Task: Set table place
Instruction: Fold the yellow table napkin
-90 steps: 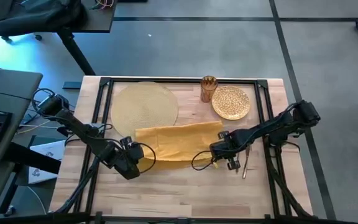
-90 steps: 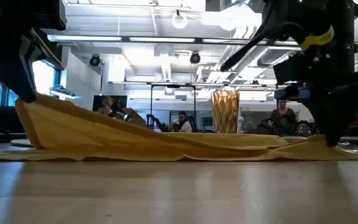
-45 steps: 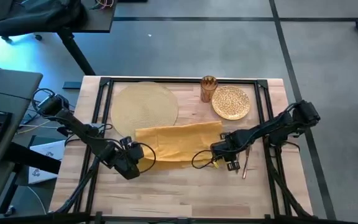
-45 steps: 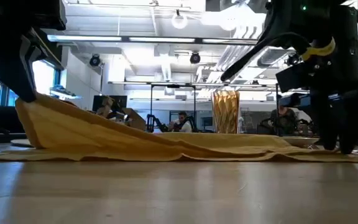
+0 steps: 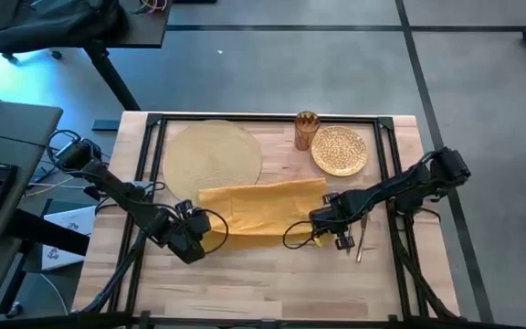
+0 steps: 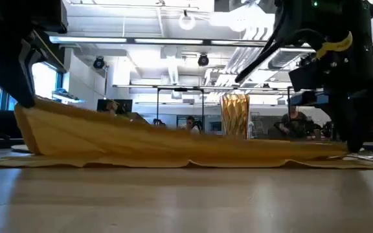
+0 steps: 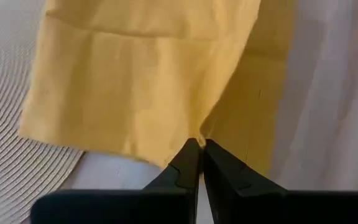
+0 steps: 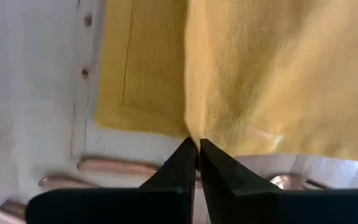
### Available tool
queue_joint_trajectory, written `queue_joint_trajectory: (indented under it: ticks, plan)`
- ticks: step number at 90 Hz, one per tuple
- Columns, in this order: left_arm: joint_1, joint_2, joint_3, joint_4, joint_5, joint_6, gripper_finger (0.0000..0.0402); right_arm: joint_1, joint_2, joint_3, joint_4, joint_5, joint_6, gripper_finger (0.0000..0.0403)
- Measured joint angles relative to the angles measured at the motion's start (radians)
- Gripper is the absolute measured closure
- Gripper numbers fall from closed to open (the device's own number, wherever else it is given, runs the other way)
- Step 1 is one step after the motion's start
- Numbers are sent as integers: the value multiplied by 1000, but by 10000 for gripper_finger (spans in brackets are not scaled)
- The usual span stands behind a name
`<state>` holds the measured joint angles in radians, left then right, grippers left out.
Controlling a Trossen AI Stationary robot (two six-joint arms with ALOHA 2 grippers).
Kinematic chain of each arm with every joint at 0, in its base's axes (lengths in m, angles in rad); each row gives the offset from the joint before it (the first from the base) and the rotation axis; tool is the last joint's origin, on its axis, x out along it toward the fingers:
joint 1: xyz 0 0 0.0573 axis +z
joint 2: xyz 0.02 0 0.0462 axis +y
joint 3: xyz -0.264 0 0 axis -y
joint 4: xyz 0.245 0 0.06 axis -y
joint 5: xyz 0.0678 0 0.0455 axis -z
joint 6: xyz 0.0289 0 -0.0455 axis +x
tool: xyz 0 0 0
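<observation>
We grip the yellow napkin [image 5: 261, 209] at both ends: our left gripper [image 7: 199, 144] pinches its left edge, our right gripper [image 8: 196, 144] its right. The placemat [image 5: 212, 155] lies flat at the table's [image 5: 272, 283] back left, the napkin's far edge overlapping it.

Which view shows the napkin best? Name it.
The high view: the whole napkin lies spread between the left gripper and right gripper. The low view shows it edge-on; each wrist view shows one pinched corner.
</observation>
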<state>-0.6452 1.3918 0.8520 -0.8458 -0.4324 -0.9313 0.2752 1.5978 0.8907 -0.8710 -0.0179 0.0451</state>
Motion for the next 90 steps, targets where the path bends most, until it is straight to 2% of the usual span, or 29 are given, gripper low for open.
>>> queue_joint_trajectory:
  ticks: [14,25,43,68,90]
  plan:
    - [0,-3,74,-144,-47,6,402,0,0,56,-104,26,21,403]
    - [0,-3,126,-188,-47,70,402,0,0,92,-164,37,88,403]
    - [-45,-3,136,-180,0,138,402,30,0,88,-169,41,224,403]
    - [-92,-2,43,-93,-5,21,402,135,0,69,-109,96,359,403]
    - [-91,0,79,-66,39,34,402,176,-1,93,-198,66,427,403]
